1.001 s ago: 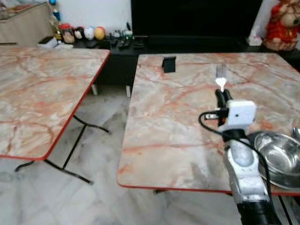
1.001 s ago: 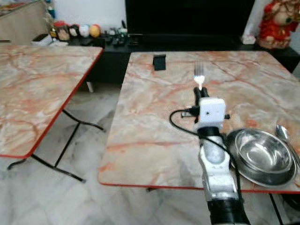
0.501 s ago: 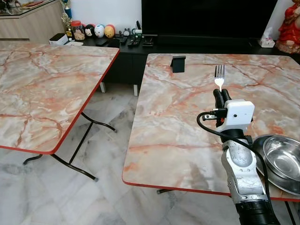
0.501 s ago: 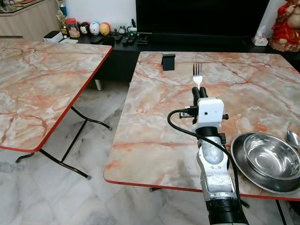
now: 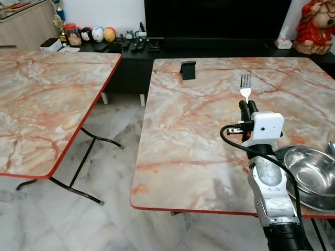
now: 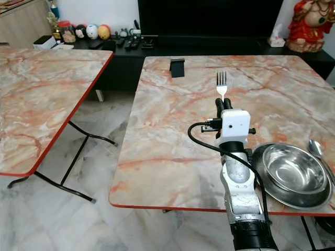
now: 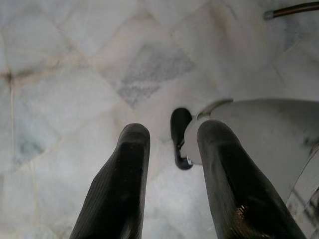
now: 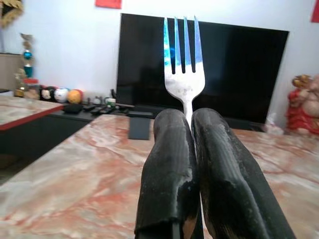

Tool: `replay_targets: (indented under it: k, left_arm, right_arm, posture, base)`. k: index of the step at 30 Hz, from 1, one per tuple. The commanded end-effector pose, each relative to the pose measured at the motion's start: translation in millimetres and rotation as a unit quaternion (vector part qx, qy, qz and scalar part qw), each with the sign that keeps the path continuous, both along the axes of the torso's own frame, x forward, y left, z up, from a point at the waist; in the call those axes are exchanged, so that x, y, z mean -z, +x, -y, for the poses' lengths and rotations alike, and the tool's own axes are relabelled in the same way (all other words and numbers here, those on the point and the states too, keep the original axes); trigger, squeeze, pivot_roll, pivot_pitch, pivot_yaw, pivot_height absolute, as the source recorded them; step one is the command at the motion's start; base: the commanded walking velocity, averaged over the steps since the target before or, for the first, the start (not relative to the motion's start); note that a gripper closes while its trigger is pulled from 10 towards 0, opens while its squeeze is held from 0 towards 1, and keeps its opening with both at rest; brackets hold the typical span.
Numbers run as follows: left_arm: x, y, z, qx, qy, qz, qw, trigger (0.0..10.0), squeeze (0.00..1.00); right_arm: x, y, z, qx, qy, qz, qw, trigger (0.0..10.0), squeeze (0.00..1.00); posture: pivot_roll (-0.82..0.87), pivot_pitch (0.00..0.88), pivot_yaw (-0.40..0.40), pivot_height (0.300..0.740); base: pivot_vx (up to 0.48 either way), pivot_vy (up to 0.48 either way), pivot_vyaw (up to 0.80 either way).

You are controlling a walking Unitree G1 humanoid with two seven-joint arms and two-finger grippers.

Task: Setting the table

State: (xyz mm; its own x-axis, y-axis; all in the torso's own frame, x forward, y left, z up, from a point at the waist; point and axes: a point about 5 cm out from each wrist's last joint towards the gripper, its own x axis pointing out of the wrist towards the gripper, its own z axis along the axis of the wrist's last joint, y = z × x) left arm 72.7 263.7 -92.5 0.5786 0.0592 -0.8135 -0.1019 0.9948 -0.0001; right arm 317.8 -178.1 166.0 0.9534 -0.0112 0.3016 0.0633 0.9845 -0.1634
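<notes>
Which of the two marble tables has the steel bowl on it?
The right-hand table, under the right gripper holding the fork; steel bowl sits near its front right.

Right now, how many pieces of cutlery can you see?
2: a fork held upright in the right hand, and a spoon on the table beside the bowl, partly cut off.

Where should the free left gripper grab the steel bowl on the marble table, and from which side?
Take the bowl by its rim, probably from above: one finger inside the wall, one outside. It sits upright and open in a plate near the table front edge, so the near rim is exposed; the spoon crowds the far right side.
</notes>
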Motion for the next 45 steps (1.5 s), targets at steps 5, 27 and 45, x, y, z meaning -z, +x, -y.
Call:
replay_targets:
  k: [5,27,45]
  left_arm:
    - [0.7,-3.7,-0.9,0.003,-0.001,-0.008,1.0,10.0,0.0]
    - [0.5,-2.6,-1.0,0.001,-0.002,-0.007,1.0,10.0,0.0]
    - [0.4,-2.6,-1.1,0.0,-0.002,-0.006,1.0,10.0,0.0]
  right_arm:
    - [-3.6,1.9,0.0,-0.001,-0.002,0.002,1.0,10.0,0.0]
    - [-3.9,3.0,-1.5,-0.001,0.001,0.0,1.0,10.0,0.0]
    - [-3.8,3.1,-1.4,0.001,0.002,-0.001,1.0,10.0,0.0]
  posture:
    - [-0.09,0.0,0.032,0.74]
    - [-0.09,0.0,0.031,0.74]
    - [-0.09,0.0,0.031,0.74]
  base:
    - [0.0,0.0,0.0]
    - [0.0,-0.085,-0.15]
    - [0.0,-0.3,0.0]
